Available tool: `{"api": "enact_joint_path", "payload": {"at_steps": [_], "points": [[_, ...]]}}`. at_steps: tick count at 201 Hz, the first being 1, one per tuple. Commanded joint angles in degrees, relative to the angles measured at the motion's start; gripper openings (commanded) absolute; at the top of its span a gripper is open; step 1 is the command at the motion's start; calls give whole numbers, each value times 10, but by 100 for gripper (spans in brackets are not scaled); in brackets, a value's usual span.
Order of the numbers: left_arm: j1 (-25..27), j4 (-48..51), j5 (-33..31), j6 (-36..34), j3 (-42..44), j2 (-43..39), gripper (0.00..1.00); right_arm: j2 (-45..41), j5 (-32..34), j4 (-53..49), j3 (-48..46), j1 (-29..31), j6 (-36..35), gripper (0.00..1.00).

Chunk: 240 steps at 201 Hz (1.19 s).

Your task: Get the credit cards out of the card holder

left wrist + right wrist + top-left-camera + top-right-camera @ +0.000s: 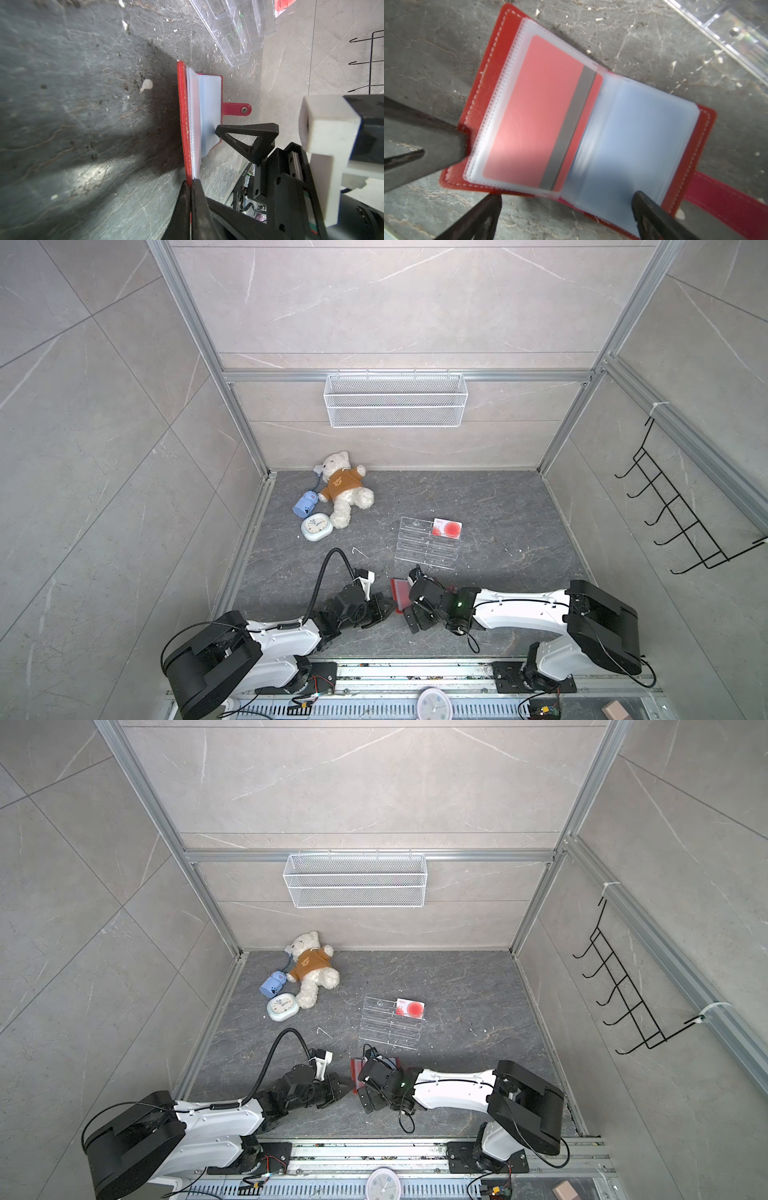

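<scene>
The red card holder [400,593] [356,1073] lies open on the dark floor near the front middle. My left gripper [190,182] [386,608] is shut on the edge of its red cover [184,116], holding that half upright. My right gripper [568,197] [409,610] is open, and one of its fingers [245,128] presses on the pale blue sleeves [633,135]. One of the credit cards [542,112], pink-red with a grey stripe, sits inside a clear sleeve. Another card [447,527] [410,1008], white with a red circle, rests on the clear acrylic rack [424,549].
A teddy bear [343,489], a blue toy [305,504] and a small clock [316,527] lie at the back left. A white wire basket [395,400] hangs on the back wall and black hooks [681,522] on the right wall. The holder's snap tab [236,109] points to the right.
</scene>
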<state>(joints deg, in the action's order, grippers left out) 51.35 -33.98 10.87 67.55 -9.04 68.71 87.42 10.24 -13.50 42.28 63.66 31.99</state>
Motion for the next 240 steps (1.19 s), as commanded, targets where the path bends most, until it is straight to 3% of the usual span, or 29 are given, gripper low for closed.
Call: {"api": "enact_joint_path", "payload": {"at_steps": [1, 123, 240], "points": [[10, 15, 1, -23, -7, -1, 0, 5, 20, -10, 12, -11, 16, 100], [23, 22, -9, -34, -23, 20, 0, -27, -29, 10, -5, -27, 20, 100], [26, 22, -13, -33, -25, 21, 0, 3, -73, 43, -4, -26, 30, 100]]}}
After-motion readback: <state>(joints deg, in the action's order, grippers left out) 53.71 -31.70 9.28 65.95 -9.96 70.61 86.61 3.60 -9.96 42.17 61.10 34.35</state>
